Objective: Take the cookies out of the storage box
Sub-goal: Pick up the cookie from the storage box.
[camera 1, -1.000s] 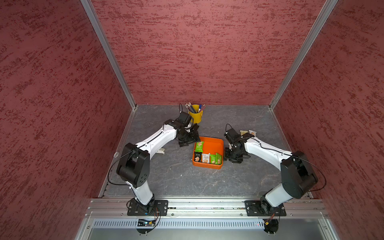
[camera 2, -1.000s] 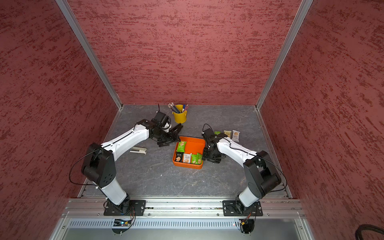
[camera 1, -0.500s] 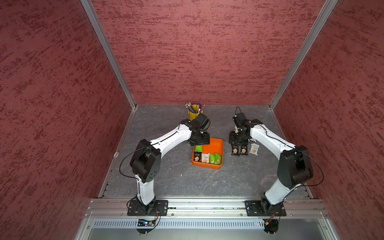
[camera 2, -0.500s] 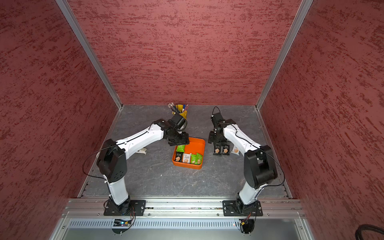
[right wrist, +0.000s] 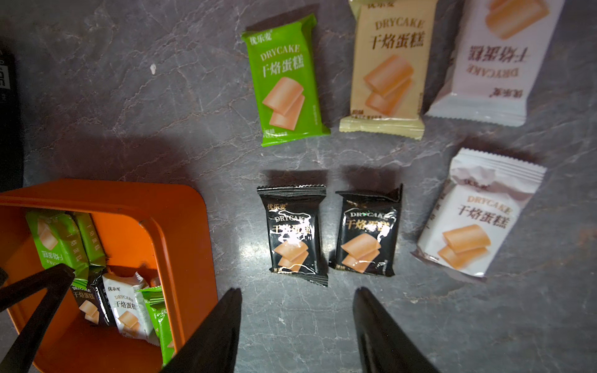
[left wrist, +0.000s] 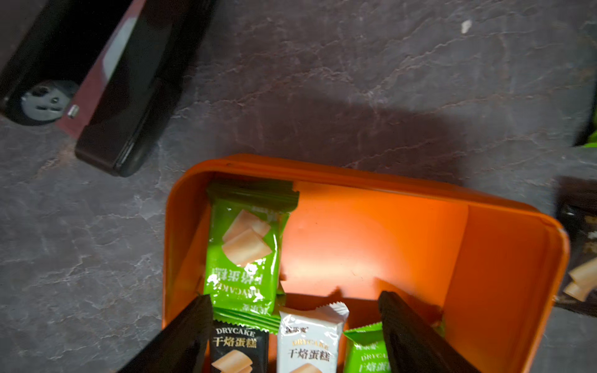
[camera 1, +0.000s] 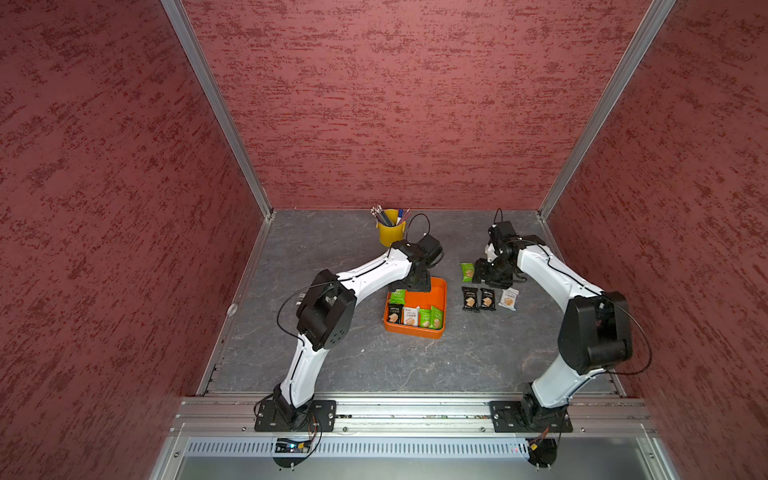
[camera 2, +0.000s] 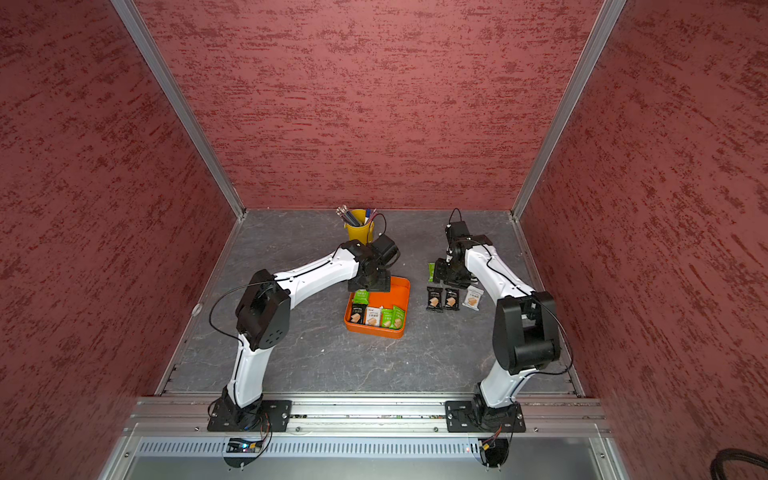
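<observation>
The orange storage box holds several cookies: a green packet in a far corner and a row of black, white and green packets. My left gripper hangs open over the box, nothing between its fingers. Several more cookies lie on the table right of the box: green, tan, two black and white. My right gripper is open above bare table by the black ones.
A yellow pen bucket stands behind the box, close to the left wrist. A black folded tool lies on the table just beyond the box's far left corner. Red walls enclose the table on three sides.
The left gripper came from beside the pen bucket to over the box's far edge. The right arm swung from the box's right side out to the cookies on the table.
</observation>
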`<state>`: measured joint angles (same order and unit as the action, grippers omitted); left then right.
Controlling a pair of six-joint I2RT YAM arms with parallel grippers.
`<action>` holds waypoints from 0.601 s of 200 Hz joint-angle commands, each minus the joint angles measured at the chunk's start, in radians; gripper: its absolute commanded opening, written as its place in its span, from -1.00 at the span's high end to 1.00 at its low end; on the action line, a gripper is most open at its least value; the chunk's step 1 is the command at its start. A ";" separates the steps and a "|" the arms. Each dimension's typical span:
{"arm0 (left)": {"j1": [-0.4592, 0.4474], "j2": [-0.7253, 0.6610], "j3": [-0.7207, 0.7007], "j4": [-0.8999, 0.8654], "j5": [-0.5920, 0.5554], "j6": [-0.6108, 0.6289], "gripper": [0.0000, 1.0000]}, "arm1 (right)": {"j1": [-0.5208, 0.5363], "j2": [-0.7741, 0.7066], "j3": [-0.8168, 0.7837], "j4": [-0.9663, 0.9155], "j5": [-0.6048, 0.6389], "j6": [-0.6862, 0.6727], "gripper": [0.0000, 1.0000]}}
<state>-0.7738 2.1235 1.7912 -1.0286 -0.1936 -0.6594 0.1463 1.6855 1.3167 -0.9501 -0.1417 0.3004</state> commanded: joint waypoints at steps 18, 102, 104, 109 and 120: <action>0.002 0.056 0.049 -0.037 -0.038 -0.005 -0.73 | -0.029 -0.015 0.003 -0.032 -0.018 -0.046 -0.19; 0.003 0.074 0.022 -0.008 0.061 0.001 -0.74 | -0.042 -0.018 -0.005 -0.041 -0.012 -0.040 -0.18; 0.002 0.073 0.019 -0.006 0.067 0.000 -0.74 | -0.042 -0.017 -0.005 -0.041 -0.012 -0.040 -0.18; 0.002 0.068 0.010 0.003 0.080 -0.002 -0.74 | -0.042 -0.016 -0.004 -0.040 -0.010 -0.038 -0.18; 0.001 0.056 -0.012 0.023 0.105 -0.008 -0.74 | -0.042 -0.018 -0.004 -0.037 -0.011 -0.034 -0.18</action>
<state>-0.7734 2.1975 1.8137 -1.0393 -0.1528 -0.6582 0.1131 1.6855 1.3151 -0.9764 -0.1505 0.2684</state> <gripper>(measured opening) 0.869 0.591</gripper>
